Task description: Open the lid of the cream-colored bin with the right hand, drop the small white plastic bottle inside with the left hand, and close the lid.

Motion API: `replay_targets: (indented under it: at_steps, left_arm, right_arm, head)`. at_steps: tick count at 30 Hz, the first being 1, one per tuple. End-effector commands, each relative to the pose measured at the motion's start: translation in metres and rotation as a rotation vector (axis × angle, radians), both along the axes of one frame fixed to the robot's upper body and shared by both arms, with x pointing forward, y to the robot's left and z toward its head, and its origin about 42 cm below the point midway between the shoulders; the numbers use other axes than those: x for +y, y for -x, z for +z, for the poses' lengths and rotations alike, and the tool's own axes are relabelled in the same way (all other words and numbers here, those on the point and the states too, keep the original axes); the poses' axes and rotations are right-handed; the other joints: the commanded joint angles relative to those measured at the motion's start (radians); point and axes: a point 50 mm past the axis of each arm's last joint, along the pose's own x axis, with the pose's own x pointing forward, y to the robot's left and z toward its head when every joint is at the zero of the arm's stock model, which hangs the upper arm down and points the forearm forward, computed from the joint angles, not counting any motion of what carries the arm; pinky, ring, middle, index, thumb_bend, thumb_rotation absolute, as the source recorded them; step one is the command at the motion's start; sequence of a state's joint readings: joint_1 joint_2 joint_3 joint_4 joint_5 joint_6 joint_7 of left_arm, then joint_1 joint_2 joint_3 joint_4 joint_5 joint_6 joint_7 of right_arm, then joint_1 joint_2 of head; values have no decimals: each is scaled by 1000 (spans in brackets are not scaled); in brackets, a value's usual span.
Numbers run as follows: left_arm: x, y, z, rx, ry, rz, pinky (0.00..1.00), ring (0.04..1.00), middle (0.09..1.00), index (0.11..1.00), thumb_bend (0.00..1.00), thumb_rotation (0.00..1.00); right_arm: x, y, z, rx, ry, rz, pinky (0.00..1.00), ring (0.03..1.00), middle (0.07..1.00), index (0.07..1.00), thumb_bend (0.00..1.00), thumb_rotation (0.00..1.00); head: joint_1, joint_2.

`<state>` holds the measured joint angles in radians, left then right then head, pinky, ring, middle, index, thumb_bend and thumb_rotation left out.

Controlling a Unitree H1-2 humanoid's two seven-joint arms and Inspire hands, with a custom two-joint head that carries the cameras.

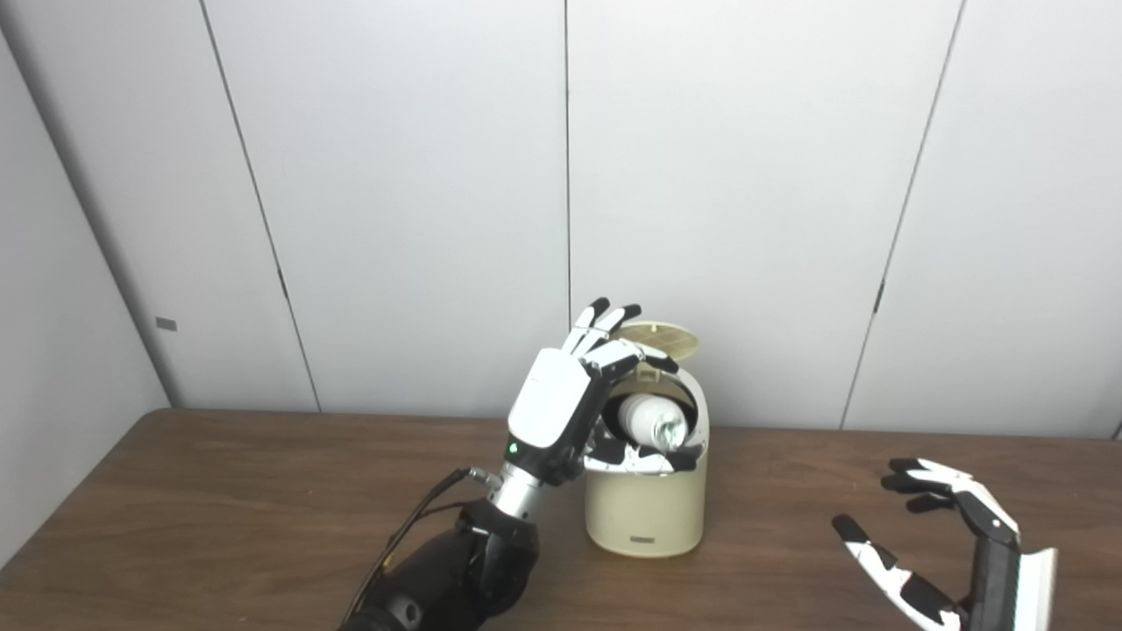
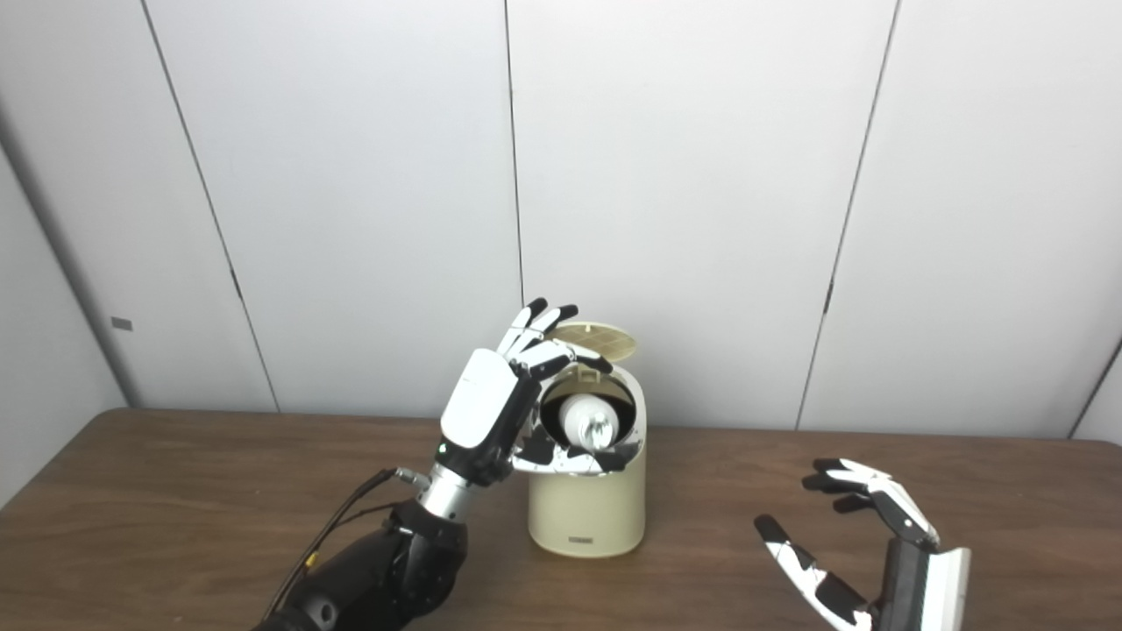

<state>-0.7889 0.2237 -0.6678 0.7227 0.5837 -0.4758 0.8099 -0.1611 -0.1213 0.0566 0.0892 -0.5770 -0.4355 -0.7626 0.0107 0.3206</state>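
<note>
The cream-colored bin [image 1: 644,513] stands on the table at center, its round lid [image 1: 659,336] tipped up and open at the back. The small white plastic bottle [image 1: 647,419] lies in the bin's mouth, its end facing me. My left hand [image 1: 561,403] is at the bin's left rim, fingers spread upward above the bottle and thumb under it along the front rim; the fingers are not closed on the bottle. My right hand [image 1: 947,543] is open, palm facing left, low over the table to the right of the bin and well apart from it.
The brown wooden table [image 1: 219,508] runs across the view. Grey wall panels [image 1: 421,175] stand right behind the bin. A black cable [image 1: 412,526] hangs along my left forearm.
</note>
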Motion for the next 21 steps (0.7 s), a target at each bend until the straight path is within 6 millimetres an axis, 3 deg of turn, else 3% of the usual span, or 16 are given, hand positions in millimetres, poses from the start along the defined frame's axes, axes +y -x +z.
replay_targets:
  at_steps: [1, 16, 17, 18, 19, 21]
  left_arm:
    - [-2, -6, 20, -44, -5, -8, 1000, 926, 687, 692, 1000, 680]
    - [-1, -4, 23, -11, 42, -17, 1000, 920, 695, 690, 1000, 595]
    - [-2, -2, 24, -20, 86, -7, 1000, 899, 671, 663, 1000, 512]
    - [-2, 1, 25, -27, 143, 3, 1000, 856, 614, 578, 767, 294]
    - [-3, 5, 26, -17, 216, 8, 1000, 805, 552, 530, 649, 150]
    - [-1, 12, 30, 21, 330, -4, 1000, 725, 504, 479, 550, 31]
  right_arm:
    - [-8, 7, -22, 52, 27, -3, 424, 541, 612, 492, 491, 135]
    - [-9, 6, -23, 52, 30, -5, 431, 549, 612, 492, 491, 134]
    - [-9, 5, -23, 52, 32, -5, 432, 550, 612, 492, 491, 134]
    - [-9, 5, -24, 52, 34, -5, 437, 554, 612, 492, 491, 134]
    - [-9, 5, -24, 51, 36, -7, 442, 556, 612, 492, 491, 135]
    - [-9, 5, -24, 53, 37, -8, 445, 558, 611, 492, 491, 134]
  head:
    - [1, 0]
    - [0, 0]
    - [0, 0]
    - [-1, 0]
    - [-2, 1]
    - [-4, 1]
